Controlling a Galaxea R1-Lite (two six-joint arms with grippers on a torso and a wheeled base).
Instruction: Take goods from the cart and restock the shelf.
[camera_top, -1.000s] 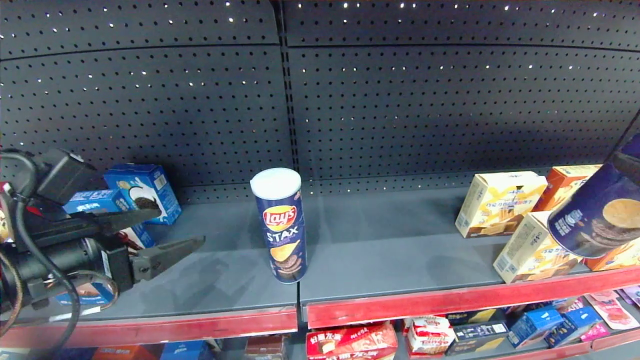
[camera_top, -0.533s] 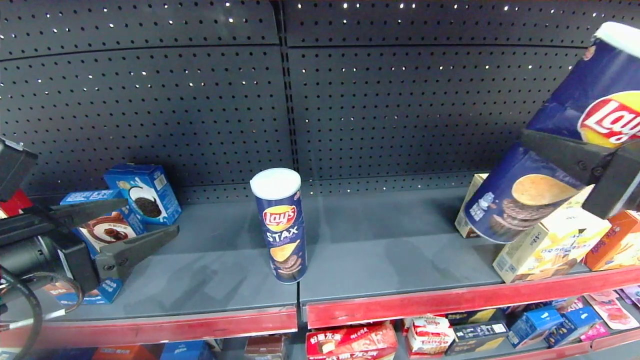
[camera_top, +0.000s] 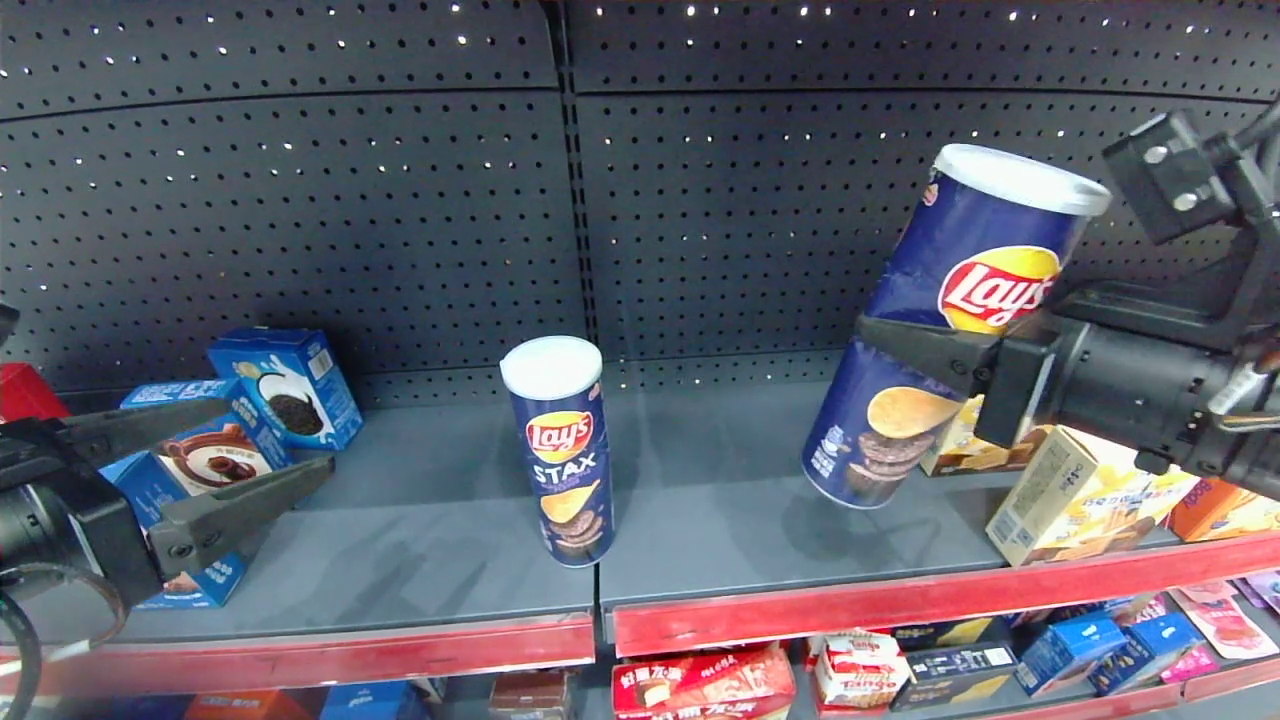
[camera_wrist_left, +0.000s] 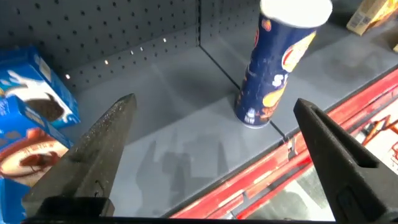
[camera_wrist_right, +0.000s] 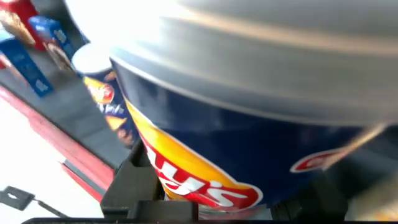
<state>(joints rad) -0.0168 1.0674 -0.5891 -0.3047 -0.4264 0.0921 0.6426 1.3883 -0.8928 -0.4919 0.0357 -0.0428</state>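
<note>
A blue chips can (camera_top: 560, 450) (camera_wrist_left: 280, 62) (camera_wrist_right: 102, 93) with a white lid stands upright near the front edge of the grey shelf (camera_top: 720, 500). My right gripper (camera_top: 925, 355) is shut on a second blue chips can (camera_top: 950, 320) (camera_wrist_right: 249, 143), held tilted above the shelf's right half, its base well clear of the board. My left gripper (camera_top: 240, 450) (camera_wrist_left: 214, 134) hangs open with nothing between its fingers, at the shelf's left end beside the blue cookie boxes (camera_top: 285, 385) (camera_wrist_left: 31, 112).
Yellow and orange snack boxes (camera_top: 1090, 490) crowd the shelf's right end behind the held can. A red rail (camera_top: 900, 600) lines the shelf front. Packaged goods (camera_top: 700, 680) fill the lower shelf. A perforated back panel (camera_top: 400, 200) closes the rear.
My right arm has swung the held can in from the right edge, leftward and more upright over the shelf. My left gripper has drawn back to the left, away from the standing can.
</note>
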